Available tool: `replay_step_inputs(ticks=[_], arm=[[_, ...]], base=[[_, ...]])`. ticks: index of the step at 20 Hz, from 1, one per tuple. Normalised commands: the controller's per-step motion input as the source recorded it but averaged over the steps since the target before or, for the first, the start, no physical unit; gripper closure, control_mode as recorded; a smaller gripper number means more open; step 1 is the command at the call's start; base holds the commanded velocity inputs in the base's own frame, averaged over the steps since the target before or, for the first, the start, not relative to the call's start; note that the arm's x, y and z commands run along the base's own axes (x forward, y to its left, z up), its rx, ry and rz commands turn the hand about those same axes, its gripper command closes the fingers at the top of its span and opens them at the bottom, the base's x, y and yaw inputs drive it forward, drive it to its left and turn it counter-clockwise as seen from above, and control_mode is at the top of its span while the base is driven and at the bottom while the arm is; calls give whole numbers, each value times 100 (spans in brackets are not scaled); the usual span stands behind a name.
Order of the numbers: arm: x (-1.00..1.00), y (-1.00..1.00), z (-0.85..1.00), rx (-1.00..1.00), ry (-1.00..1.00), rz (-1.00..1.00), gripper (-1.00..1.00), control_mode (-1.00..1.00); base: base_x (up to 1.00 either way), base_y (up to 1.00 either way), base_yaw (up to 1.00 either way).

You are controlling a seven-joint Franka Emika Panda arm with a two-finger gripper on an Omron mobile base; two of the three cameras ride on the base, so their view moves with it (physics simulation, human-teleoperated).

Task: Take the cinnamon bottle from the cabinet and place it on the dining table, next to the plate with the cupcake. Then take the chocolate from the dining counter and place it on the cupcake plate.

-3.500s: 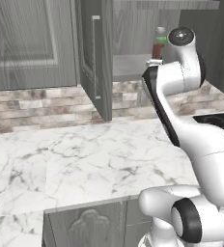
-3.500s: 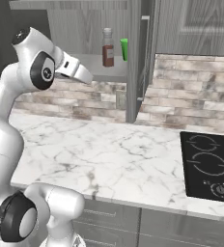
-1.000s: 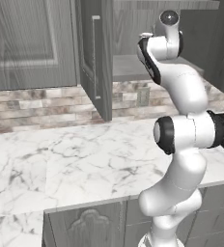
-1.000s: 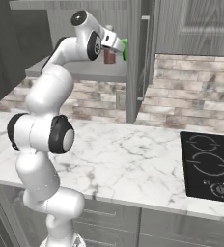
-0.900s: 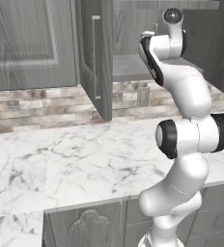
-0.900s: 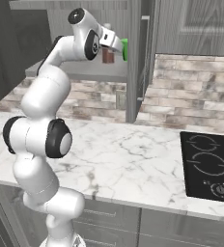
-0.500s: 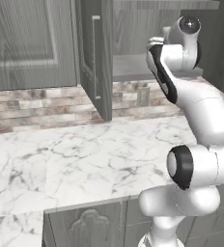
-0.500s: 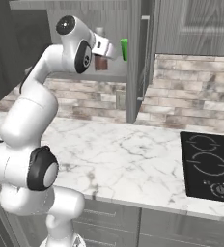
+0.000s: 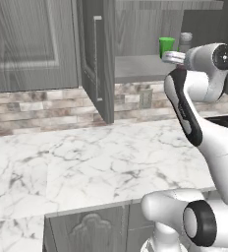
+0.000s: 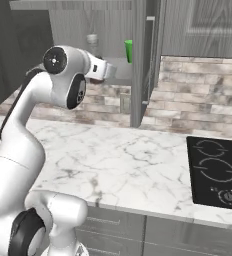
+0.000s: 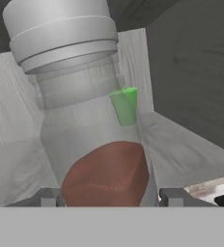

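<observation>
The cinnamon bottle (image 11: 92,130) looms close in the hand view: a grey cap, a clear body, brown powder at its base. My gripper (image 11: 111,198) is shut on it, with one grey fingertip (image 11: 49,197) pressed against each side of the base. From the base cameras, the bottle's grey cap (image 10: 92,39) rises just above my gripper (image 10: 97,61) in front of the open cabinet's shelf (image 10: 115,62). The same cap (image 9: 185,38) pokes up behind my gripper (image 9: 181,52). The plate, cupcake and chocolate are out of view.
A green cup (image 10: 128,51) stands on the cabinet shelf beside the bottle; the cup (image 9: 166,47) is also near my hand. The open cabinet door (image 10: 142,65) juts out over the marble counter (image 10: 138,160). A black cooktop (image 10: 218,172) lies at the right.
The arm has drawn back from the shelf with the bottle in its grip. The green cup, once hidden behind the bottle in the left view, now shows.
</observation>
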Motion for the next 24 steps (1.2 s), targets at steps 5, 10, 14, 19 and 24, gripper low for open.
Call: replay_step_inputs(ticks=[5, 10, 14, 19, 24], arm=[[-100, 23, 0, 0, -1, 0, 100, -100], [-100, 19, 0, -2, 9, 0, 100, -100], [-100, 2, -6, -11, 12, -1, 100, -100], [-18, 0, -3, 0, 0, 0, 100, 100], [0, 0, 0, 0, 0, 0, 100, 100]], base=[[0, 0, 0], [0, 0, 0], [0, 0, 0], [-36, 1, 2], [-100, -5, -14]])
